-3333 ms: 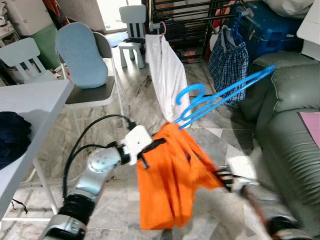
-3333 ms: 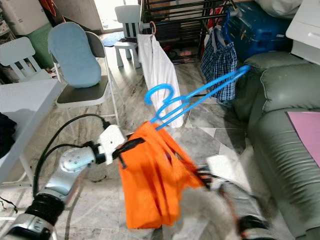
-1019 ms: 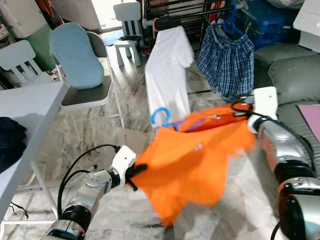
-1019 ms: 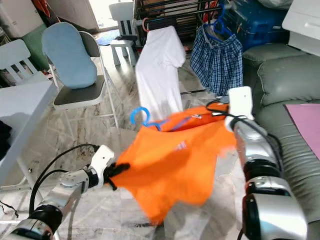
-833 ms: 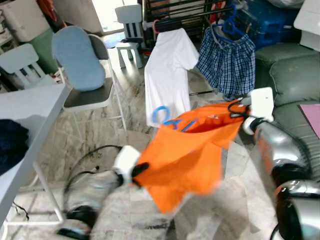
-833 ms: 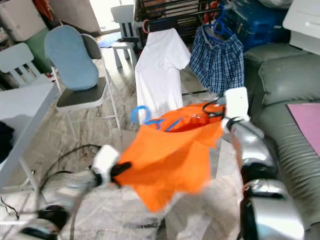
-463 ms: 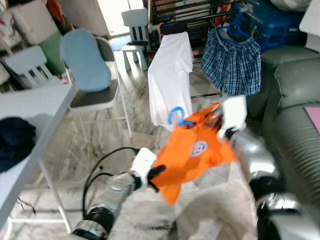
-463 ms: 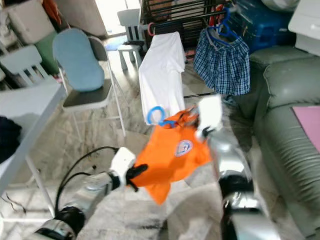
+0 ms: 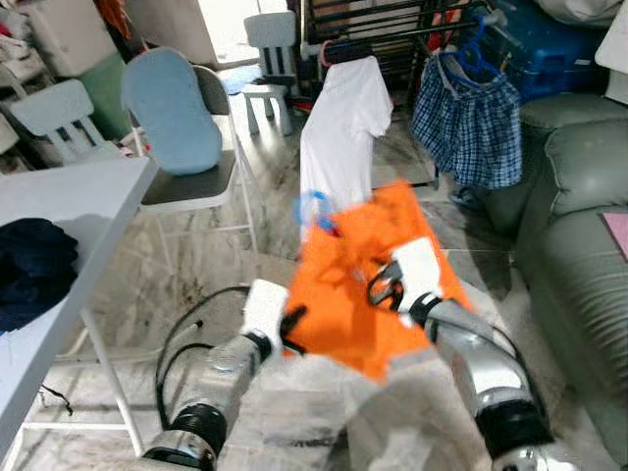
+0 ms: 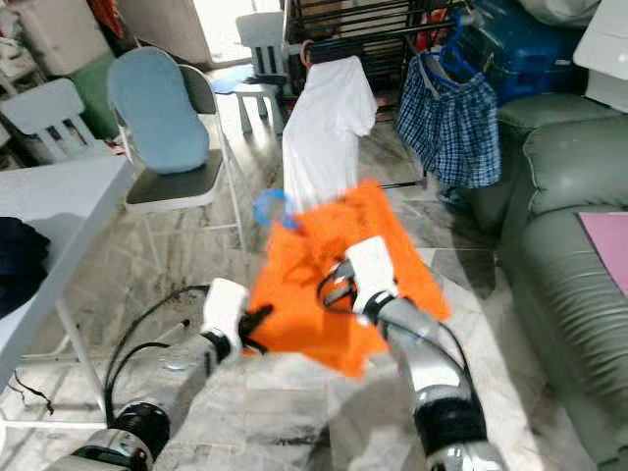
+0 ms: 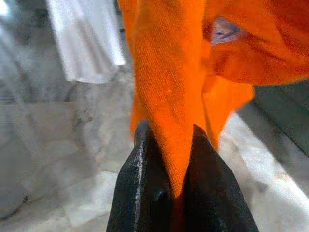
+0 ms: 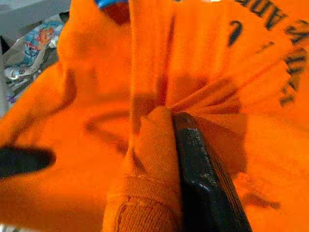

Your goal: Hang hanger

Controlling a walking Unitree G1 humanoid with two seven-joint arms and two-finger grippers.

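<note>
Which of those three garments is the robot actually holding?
The orange shirt, pinched by both the left pincer and right pincer; the white shirt and checked shorts hang on the rack.

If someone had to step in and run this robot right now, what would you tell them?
Left gripper: shut on the orange T-shirt, pinching a fold.
Right gripper: also clamped on the shirt's cloth.
The shirt is held up between both arms, over the marble floor; its blue plastic hanger hook pokes out on top.
The black drying rack, with a white shirt and checked shorts, is ahead.
Left: hang it there.

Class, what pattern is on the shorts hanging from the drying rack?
The shorts have a blue and white check pattern, clearest in the left eye view.
</note>
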